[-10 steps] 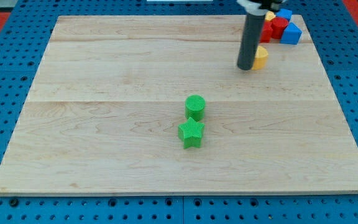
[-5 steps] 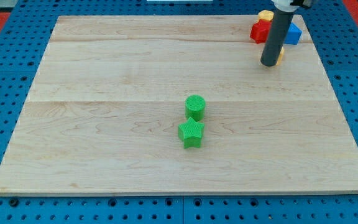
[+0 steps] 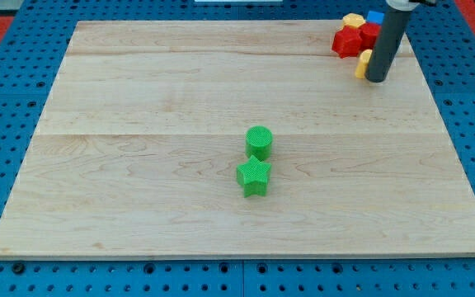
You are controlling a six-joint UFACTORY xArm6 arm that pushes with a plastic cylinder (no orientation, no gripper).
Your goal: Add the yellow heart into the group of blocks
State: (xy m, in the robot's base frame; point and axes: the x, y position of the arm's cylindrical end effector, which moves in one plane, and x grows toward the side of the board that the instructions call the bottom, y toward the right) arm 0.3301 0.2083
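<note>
Nearest the view's bottom, a green star (image 3: 253, 177) is seen near the middle of the wooden board (image 3: 138, 165). A green cylinder (image 3: 259, 142) is set just behind it, and the two are touching.

Far back, by the board's top right corner, my tip (image 3: 377, 80) is pressed down on the wood. No claw is there to be open or shut, only a dark rod. The yellow heart (image 3: 362, 63) is mostly hidden by the rod; only a small yellow bit is seen on the rod's left, touching it. Its shape cannot be made out.

Just behind are red blocks (image 3: 350, 39), another yellow block (image 3: 352, 19) and a blue block (image 3: 374, 17), partly hidden.
</note>
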